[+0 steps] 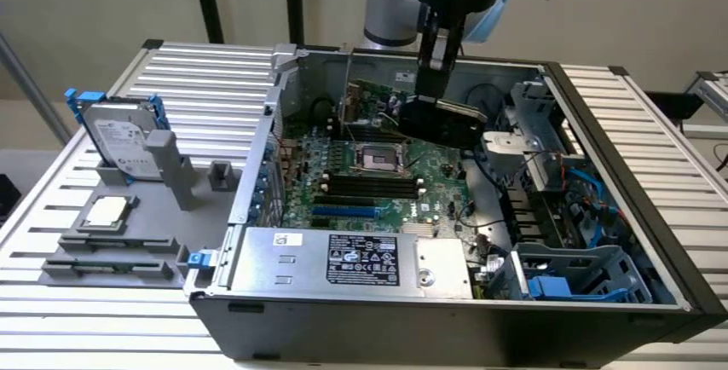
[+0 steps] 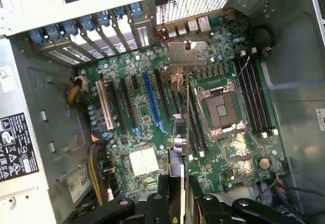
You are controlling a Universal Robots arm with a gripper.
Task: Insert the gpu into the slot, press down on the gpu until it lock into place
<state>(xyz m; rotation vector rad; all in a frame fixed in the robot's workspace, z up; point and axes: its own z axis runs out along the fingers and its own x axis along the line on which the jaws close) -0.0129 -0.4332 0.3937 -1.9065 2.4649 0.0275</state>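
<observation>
- Exterior view: the gripper (image 1: 424,110) reaches down from the arm into the open computer case (image 1: 432,327), which lies on its side on a slatted metal table (image 1: 637,131).
- Its fingers are closed around the gpu (image 1: 455,127), whose black cover hangs above the far part of the motherboard (image 1: 432,184), just past the processor socket (image 1: 381,158).
- The slot (image 1: 343,213), a bright-blue strip, lies nearer the power supply (image 1: 273,259) and well apart from the card.
- This view also takes in what sits outside the case: a hard drive (image 1: 118,141) standing in a grey holder, and a processor chip (image 1: 106,211) lying on a grey block below it.
- The power supply carries a black label (image 1: 361,259) with white print, too small to read.
- Wrist view: looking down along the card, the gpu (image 2: 179,132) appears edge-on, with its silver end bracket (image 2: 187,56) at the far end, toward the case's rear wall.
- The gripper (image 2: 177,196) clamps the card's near edge between its dark fingers (image 2: 163,191).
- Here the sideways offset shows: the card's edge lies between the slot (image 2: 151,102) and the processor socket (image 2: 221,109), not over the blue strip.
- A white slot (image 2: 105,104) runs parallel to the blue one, and black memory slots (image 2: 254,99) lie beyond the socket.
- The power supply label (image 2: 15,148) shows certification marks, but I cannot read its text.
</observation>
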